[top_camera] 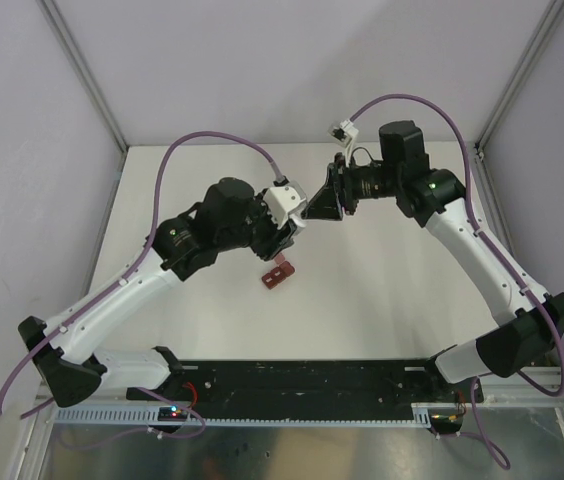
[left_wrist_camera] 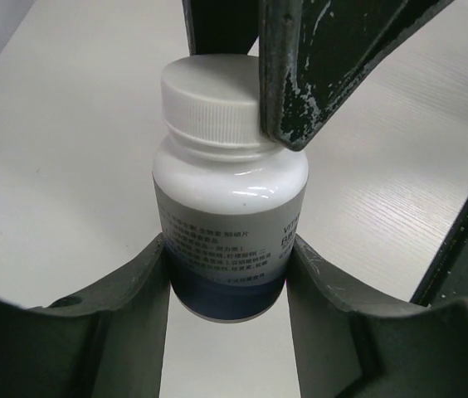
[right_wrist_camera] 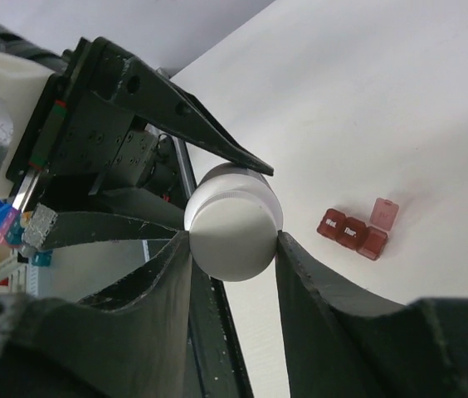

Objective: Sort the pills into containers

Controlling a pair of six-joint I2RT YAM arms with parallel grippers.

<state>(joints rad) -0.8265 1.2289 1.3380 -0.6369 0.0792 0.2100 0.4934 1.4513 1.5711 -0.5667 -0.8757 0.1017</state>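
Note:
My left gripper (left_wrist_camera: 227,267) is shut on the lower body of a small white pill bottle (left_wrist_camera: 230,178) and holds it above the table. My right gripper (right_wrist_camera: 232,239) is shut on the bottle's white cap (right_wrist_camera: 230,224); one of its fingers (left_wrist_camera: 317,75) shows against the cap in the left wrist view. The two grippers meet above the table's middle (top_camera: 302,215). The dark red pill box (top_camera: 277,273) lies on the table just below them, and in the right wrist view (right_wrist_camera: 350,232) its end lid (right_wrist_camera: 383,212) stands open. No loose pills show.
The white table (top_camera: 392,300) is walled by pale panels at the back and sides. A black rail (top_camera: 302,380) with the arm bases runs along the near edge. Purple cables loop over both arms.

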